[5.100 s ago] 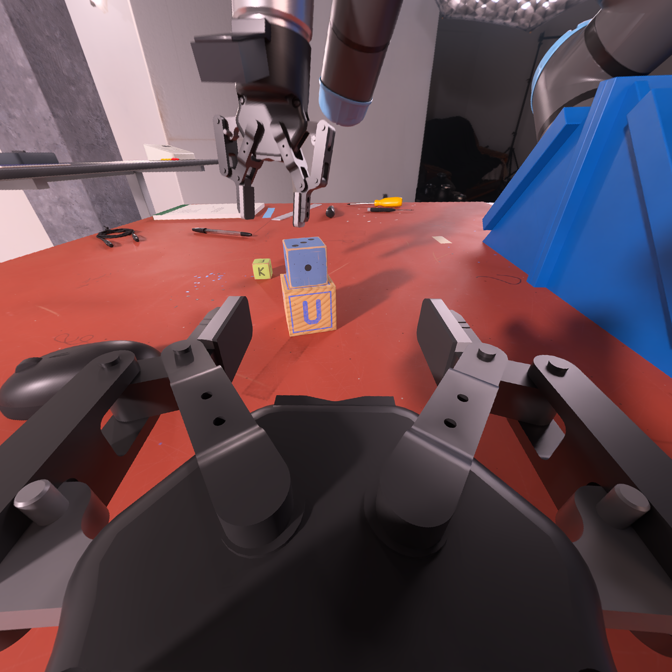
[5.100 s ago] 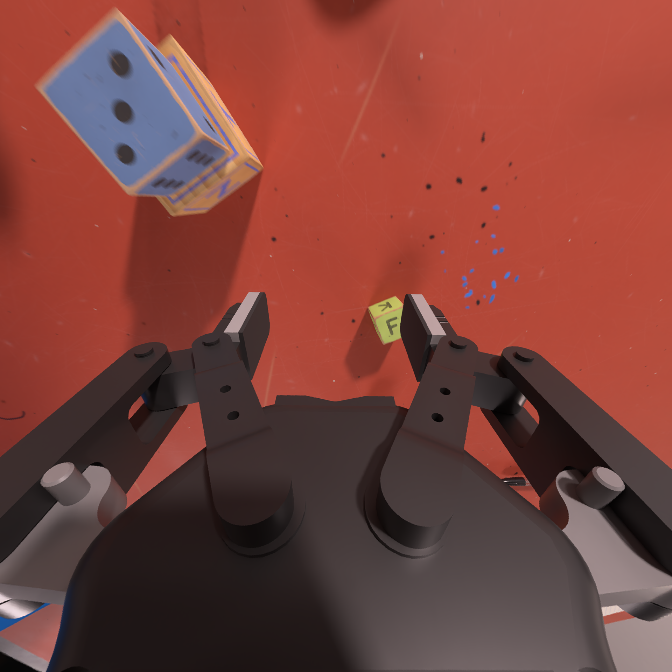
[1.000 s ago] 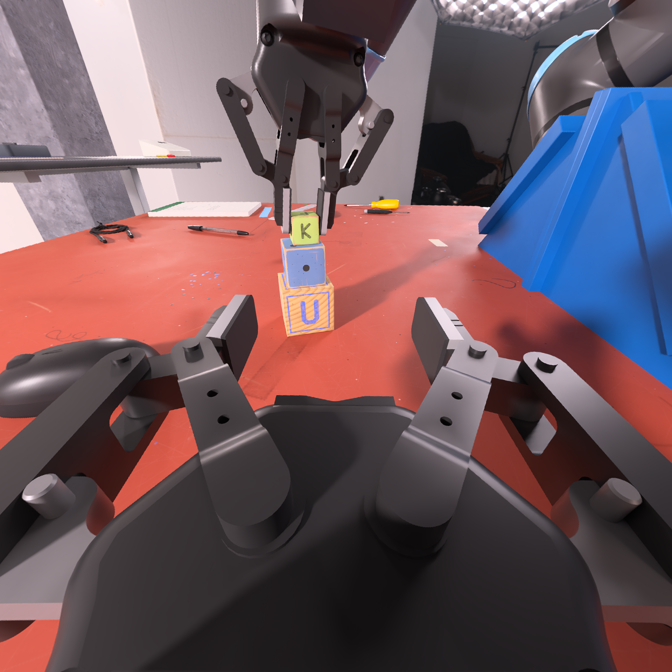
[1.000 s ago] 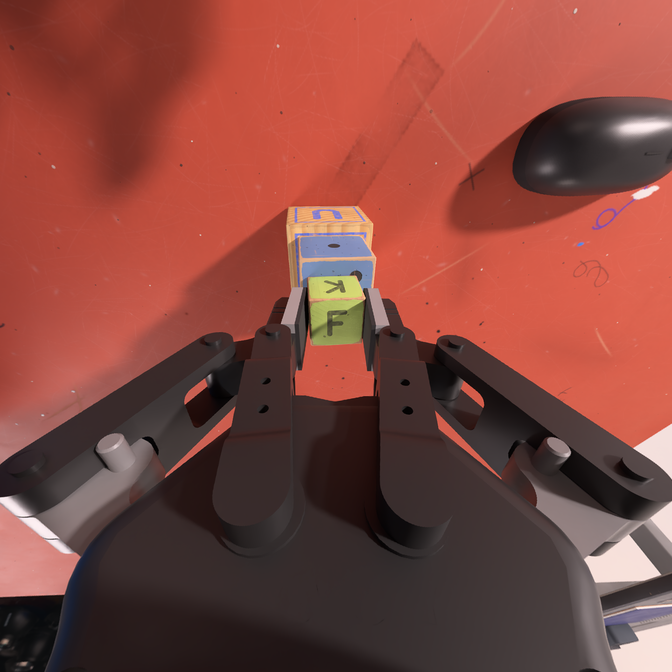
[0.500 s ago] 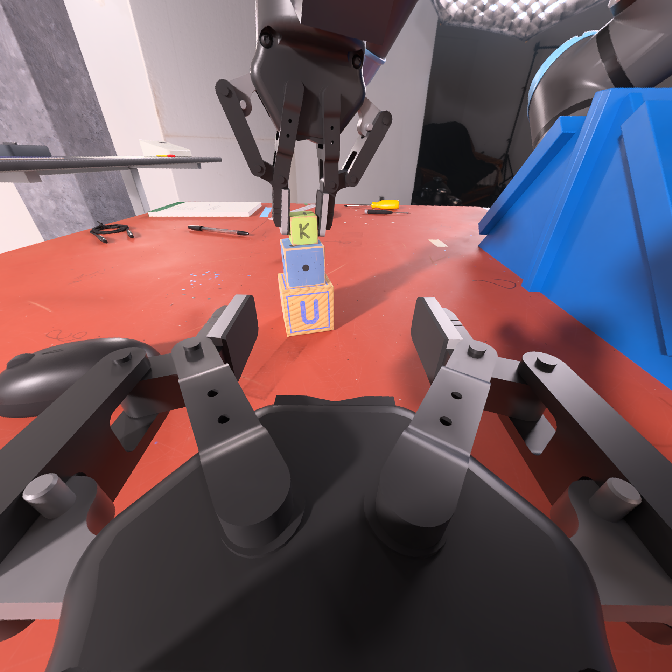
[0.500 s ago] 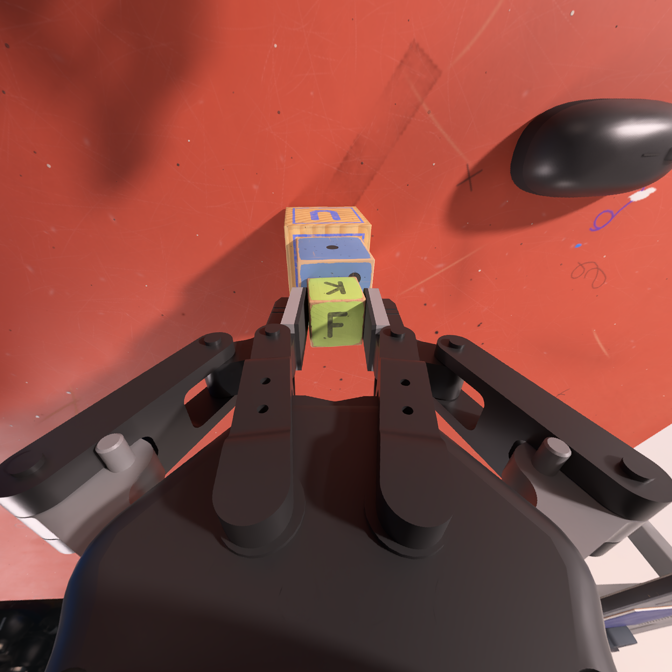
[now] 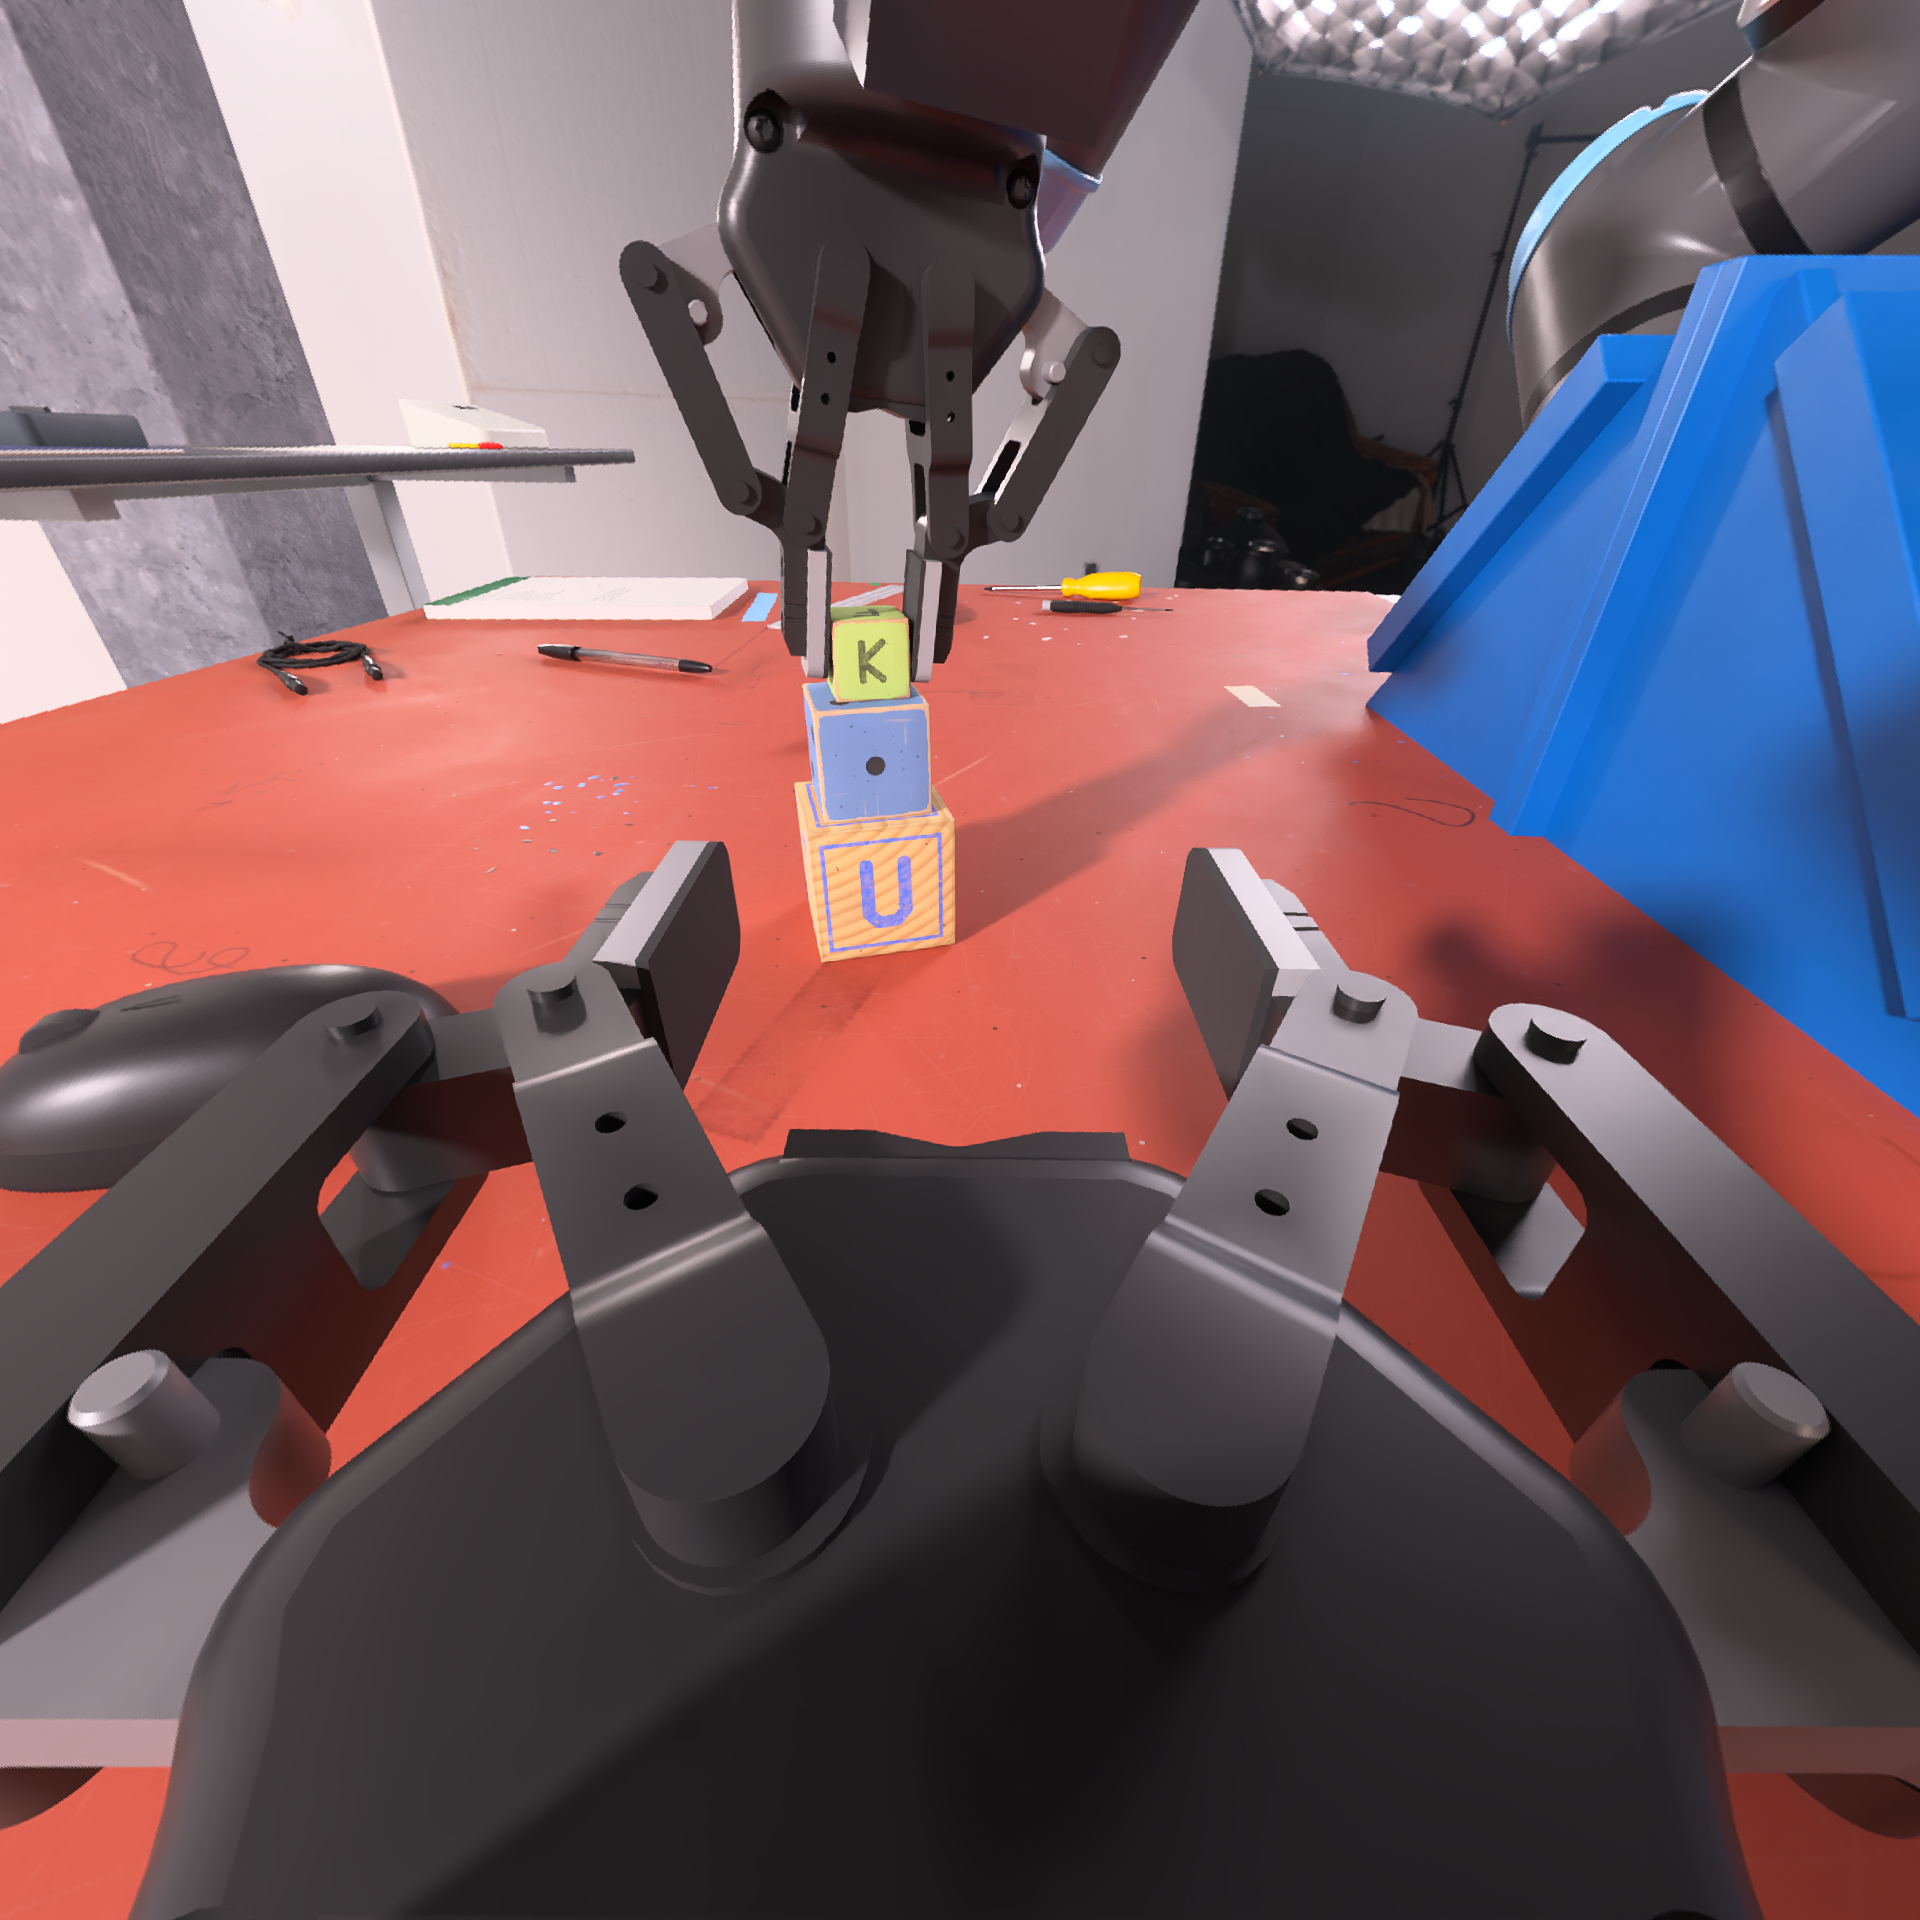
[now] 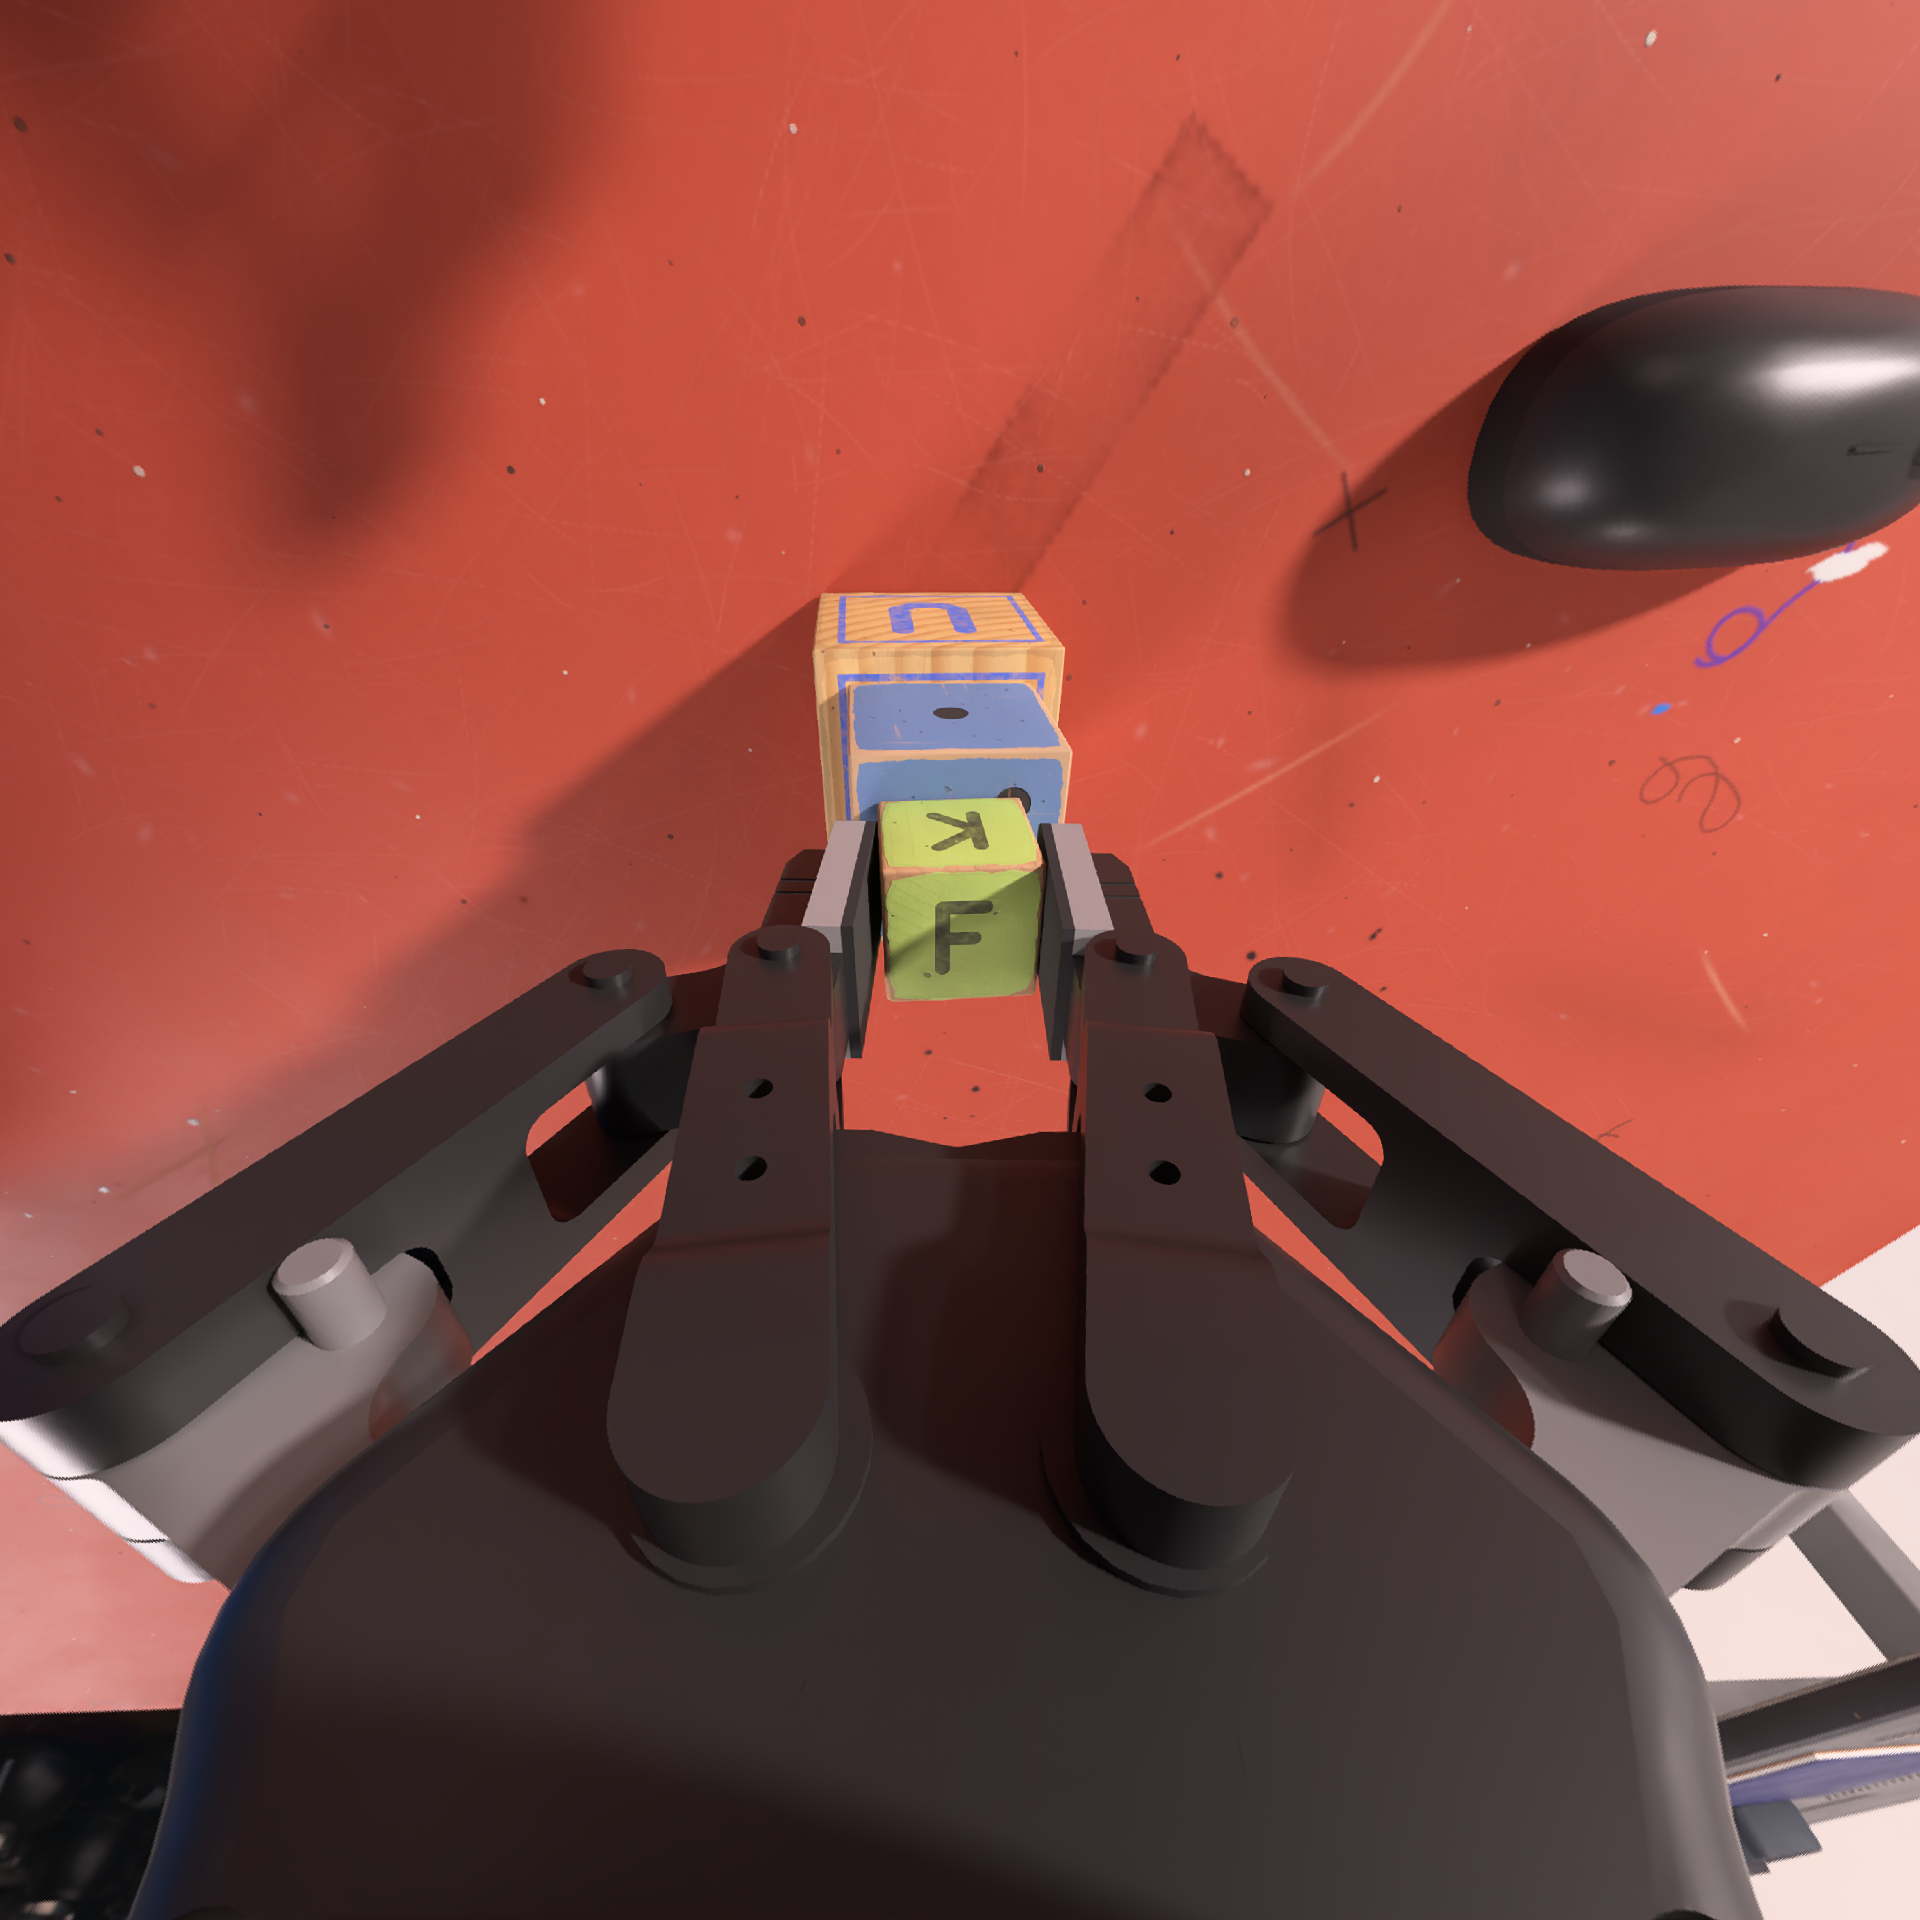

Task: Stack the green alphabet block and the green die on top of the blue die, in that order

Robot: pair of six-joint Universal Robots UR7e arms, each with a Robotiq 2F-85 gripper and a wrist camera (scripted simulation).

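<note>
The green alphabet block [image 8: 958, 899] sits between the pads of my right gripper [image 8: 961, 904], which is shut on it. The block rests on top of the blue die [image 7: 871, 764], which stands on an orange alphabet block [image 7: 878, 894] on the red table. The left wrist view shows the right gripper [image 7: 871, 634] coming straight down onto the stack. My left gripper [image 7: 956, 925] is open and empty, low over the table just in front of the stack. No green die shows in either view.
A black mouse [image 7: 156, 1060] lies left of my left gripper and also shows in the right wrist view [image 8: 1704, 426]. A large blue structure [image 7: 1714, 675] stands on the right. A pen [image 7: 623, 659], a cable [image 7: 317, 660], a white pad [image 7: 592, 597] and a yellow screwdriver [image 7: 1091, 587] lie at the far edge.
Five seconds ago the green block lay on the table beside my open right gripper. Now that gripper holds it on the blue die. Almost nothing has moved over the last second.
</note>
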